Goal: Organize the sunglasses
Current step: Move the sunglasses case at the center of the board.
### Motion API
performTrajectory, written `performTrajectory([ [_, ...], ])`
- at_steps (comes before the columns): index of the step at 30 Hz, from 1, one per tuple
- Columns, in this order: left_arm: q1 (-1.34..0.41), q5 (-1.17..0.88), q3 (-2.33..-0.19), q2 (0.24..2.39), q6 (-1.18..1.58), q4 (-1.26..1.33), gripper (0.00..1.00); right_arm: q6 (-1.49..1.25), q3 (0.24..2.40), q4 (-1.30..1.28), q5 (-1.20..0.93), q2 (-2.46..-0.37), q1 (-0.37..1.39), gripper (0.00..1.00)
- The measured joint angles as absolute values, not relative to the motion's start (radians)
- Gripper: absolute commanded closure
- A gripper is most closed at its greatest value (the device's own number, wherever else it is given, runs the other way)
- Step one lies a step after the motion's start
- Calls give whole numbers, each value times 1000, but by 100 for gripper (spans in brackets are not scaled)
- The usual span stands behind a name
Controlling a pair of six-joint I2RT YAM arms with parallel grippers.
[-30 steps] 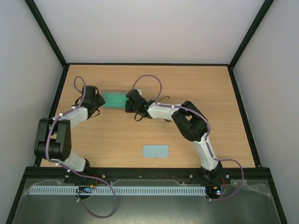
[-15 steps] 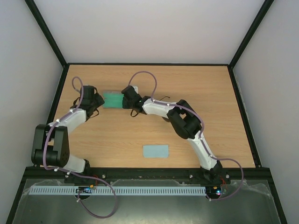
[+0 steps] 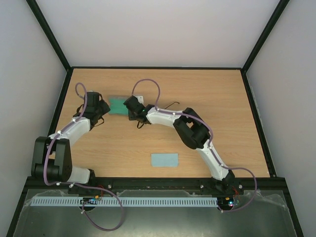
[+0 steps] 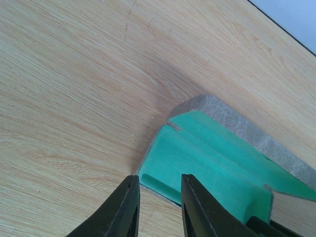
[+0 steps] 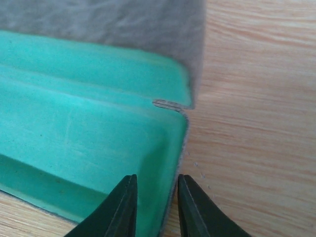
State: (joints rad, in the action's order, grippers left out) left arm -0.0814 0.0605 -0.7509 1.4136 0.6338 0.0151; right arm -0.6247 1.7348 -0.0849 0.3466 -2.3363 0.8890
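**Green-lined case flanked by both grippers, sunglasses out on the table**

Wood-grain table (image 3: 222,98) carries everything. On the left, the left arm rises from its base at the near edge, folds at the elbow and stretches far forward and slightly right, so that the left gripper (image 3: 102,106) meets the left end of the open grey case (image 3: 116,104). Its wrist view shows the left gripper (image 4: 158,177) with its fingers a narrow gap apart, straddling a corner of the case (image 4: 197,168). One finger is over bare wood and the other over the green lining, and neither finger visibly presses the wall.

At the case's right end sits the right gripper (image 3: 129,106). Its arm sweeps in a long arc from the base at near right, up over the table and leftward, with the forearm lying low. Its wrist view shows the right gripper (image 5: 156,176) parted just as narrowly around the end wall of the case (image 5: 89,148), holding nothing.

Right of the case, just beyond the right forearm, a thin dark wire piece of the sunglasses (image 3: 173,103) shows on the wood. The arm hides the rest, and the case interior in view is bare.

Nearer the bases, well apart from the case, a light blue cloth (image 3: 164,160) lies flat.
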Motion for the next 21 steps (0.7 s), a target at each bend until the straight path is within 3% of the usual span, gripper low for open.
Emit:
performTrajectory([
  [9,-105,60,-731,1317,633,-27,72,-619,1671,-72,358,-2303,895,85],
  [21,-155,50,-651,1065,623,-150,70,-614,1235,11,380,-2023,929,85],
])
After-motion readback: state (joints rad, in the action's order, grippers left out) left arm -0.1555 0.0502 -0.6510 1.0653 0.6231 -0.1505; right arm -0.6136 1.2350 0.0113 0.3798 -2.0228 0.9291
